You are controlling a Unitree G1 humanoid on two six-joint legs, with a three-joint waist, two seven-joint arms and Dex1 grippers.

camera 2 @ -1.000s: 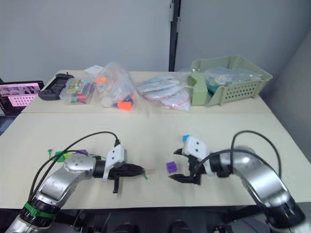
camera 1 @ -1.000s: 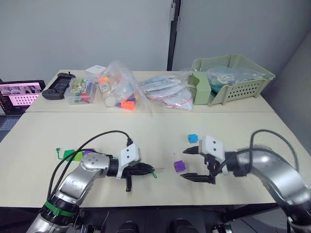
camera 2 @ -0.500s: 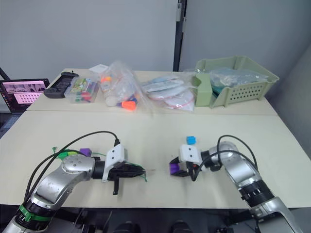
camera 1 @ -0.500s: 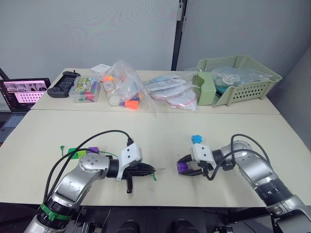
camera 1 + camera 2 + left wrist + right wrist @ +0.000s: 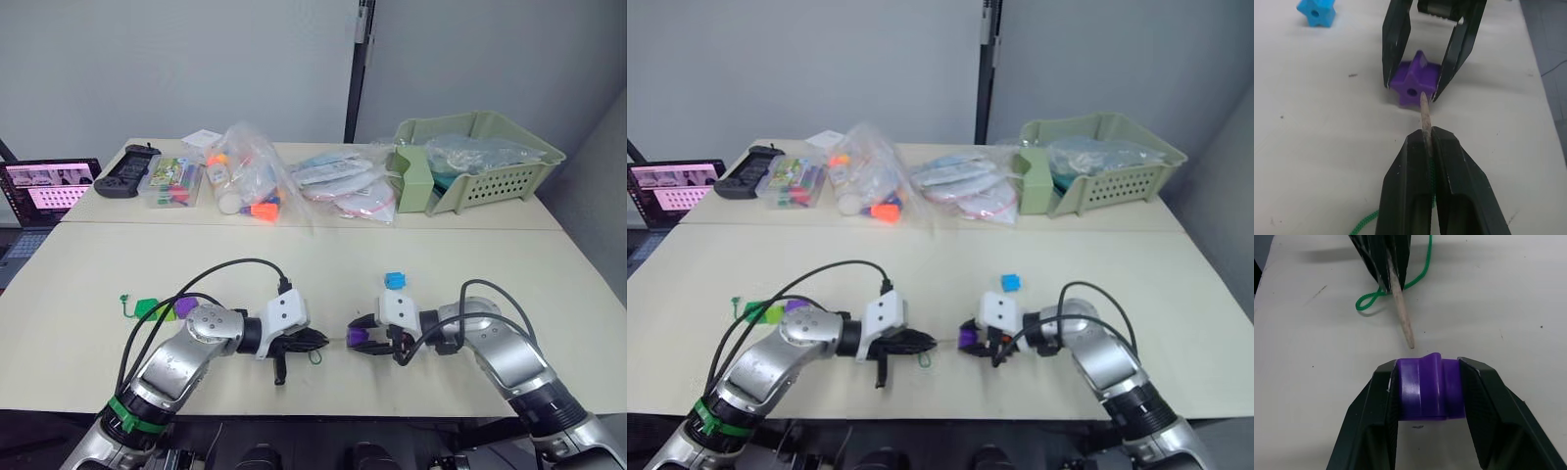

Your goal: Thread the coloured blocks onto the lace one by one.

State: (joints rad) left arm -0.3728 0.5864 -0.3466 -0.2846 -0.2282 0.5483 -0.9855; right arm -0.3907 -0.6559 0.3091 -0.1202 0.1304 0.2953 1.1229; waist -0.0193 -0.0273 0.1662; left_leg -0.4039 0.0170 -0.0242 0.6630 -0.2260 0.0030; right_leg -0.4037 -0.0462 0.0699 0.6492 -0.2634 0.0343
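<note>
The left gripper [image 5: 1426,147] is clamped on the lace [image 5: 1396,281], with the stiff pale tip [image 5: 1424,110] sticking out past the closed fingers and the green cord looping behind on the table [image 5: 294,264]. The tip's long axis is seen running roughly level with the tabletop and pointed straight at the right gripper [image 5: 1427,387], ending just short of the purple block [image 5: 1414,84] and near its centre hole, slightly off to one side. The purple block is pinched between the two fingers of the right gripper, held low at the table, with its hole turned toward the tip. In the head views, both forearms are laid low over the front part of the table, elbows out, grippers aimed at each other, nearly tip to tip. The blue block [image 5: 394,281] is seen lying on the table just beyond the right gripper, apart from it. More blocks [image 5: 168,308], green and purple, are seen beside the left elbow, with the cord's far end near them. Bagged items [image 5: 245,181] and a green basket [image 5: 480,162] are placed at the far edge.
</note>
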